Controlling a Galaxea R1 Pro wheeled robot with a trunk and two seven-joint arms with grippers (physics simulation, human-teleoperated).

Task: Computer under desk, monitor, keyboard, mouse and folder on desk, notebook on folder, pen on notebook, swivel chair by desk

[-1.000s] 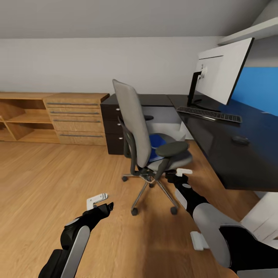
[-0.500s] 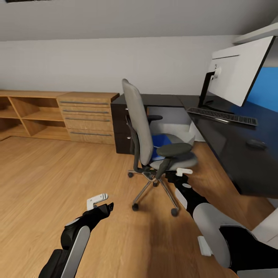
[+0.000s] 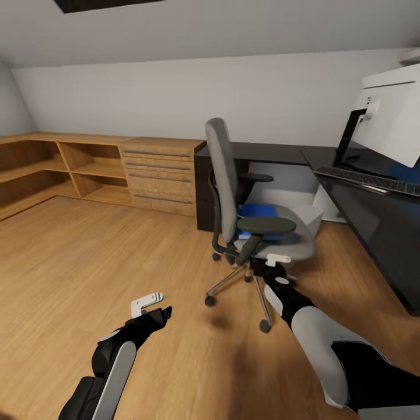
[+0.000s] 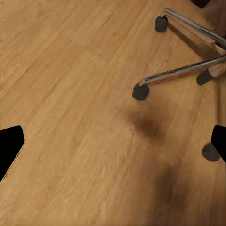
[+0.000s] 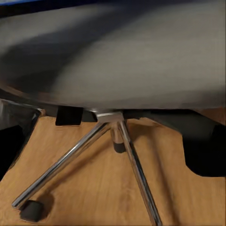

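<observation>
We see the swivel chair (image 3: 245, 216) standing on the light wood floor (image 3: 87, 256) of the bedroom, its tall grey back turned toward our left side & its seat facing the desk (image 3: 373, 216), near it but not tucked in. The bright-blue folder (image 3: 256, 211) lies flat on the seat, partly hidden behind the near black armrest (image 3: 265, 225). On the glossy black desk top, at the right edge of the head view, sits the monitor (image 3: 394, 116) w/ its white back toward us, and the keyboard (image 3: 373, 179) lies just in front of its stand. A pale grey box sits under the desk behind the chair; we can't tell if that's the computer. Low light-wood shelving (image 3: 87, 169) runs along the far wall, left of the desk's end. Our left gripper (image 3: 153, 306) hangs low over bare floor, well apart from the chair; in the left wrist view its two dark fingertips (image 4: 10, 146) sit at opposite edges, spread wide w/ nothing between them, and the chair's chrome legs & casters (image 4: 140, 92) show ahead. Our right gripper (image 3: 275, 263) is right up at the front rim of the seat, approx. under the armrest; the right wrist view looks at the blurred grey seat underside (image 5: 122, 56) & the chrome base (image 5: 113, 141), but whether it's spread, closed or touching the chair we can't tell.
</observation>
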